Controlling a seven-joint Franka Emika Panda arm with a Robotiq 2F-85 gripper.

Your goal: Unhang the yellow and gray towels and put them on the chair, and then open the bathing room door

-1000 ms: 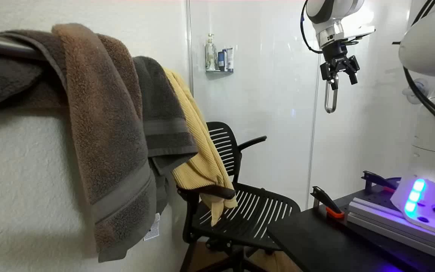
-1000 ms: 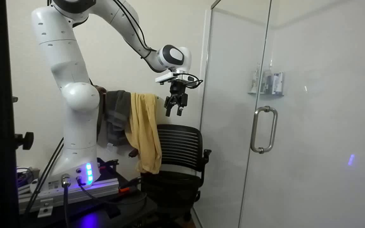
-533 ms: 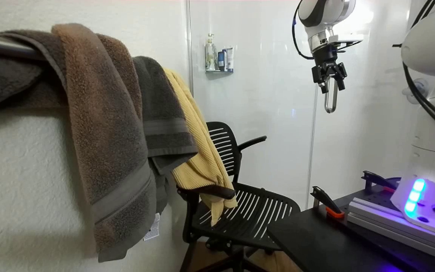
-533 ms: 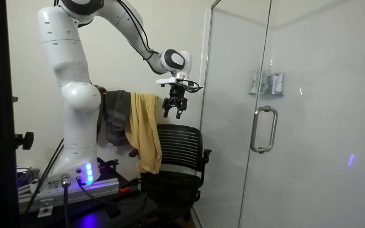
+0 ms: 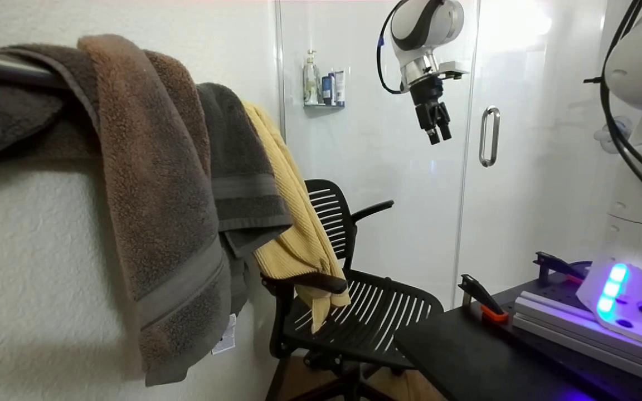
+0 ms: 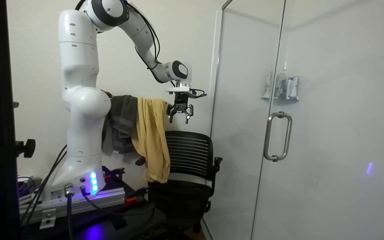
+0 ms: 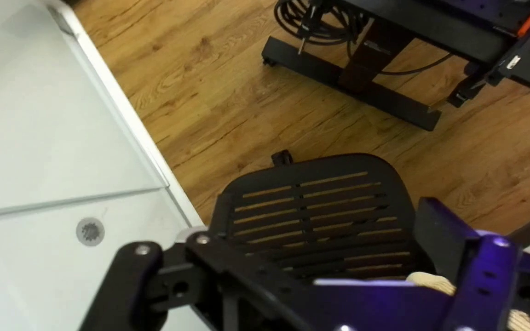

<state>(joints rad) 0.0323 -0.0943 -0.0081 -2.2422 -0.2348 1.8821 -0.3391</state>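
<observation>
The yellow towel (image 5: 293, 223) hangs on the wall, its lower end draped over an armrest of the chair (image 5: 393, 312). Beside it hangs the gray towel (image 5: 243, 161); both towels also show in an exterior view, gray (image 6: 122, 115) and yellow (image 6: 152, 140). My gripper (image 6: 179, 120) is open above the chair back (image 6: 190, 150), right of the yellow towel and apart from it. In the wrist view the slatted seat (image 7: 311, 197) lies below, with a sliver of yellow cloth (image 7: 430, 281) near one finger. The bathing room door (image 6: 328, 193) appears closed, its silver handle (image 6: 268, 138) free.
A brown towel (image 5: 159, 211) hangs on the rail (image 5: 14, 69) nearest that camera. The arm's base stands on a black table (image 5: 466, 356) with clamps (image 5: 482, 298) at its edge. Bottles (image 5: 311, 81) stand on a small corner shelf behind the glass.
My gripper has swung left in one exterior view, no longer overlapping the door handle there, and has turned about its axis. Towels, chair and door have not moved.
</observation>
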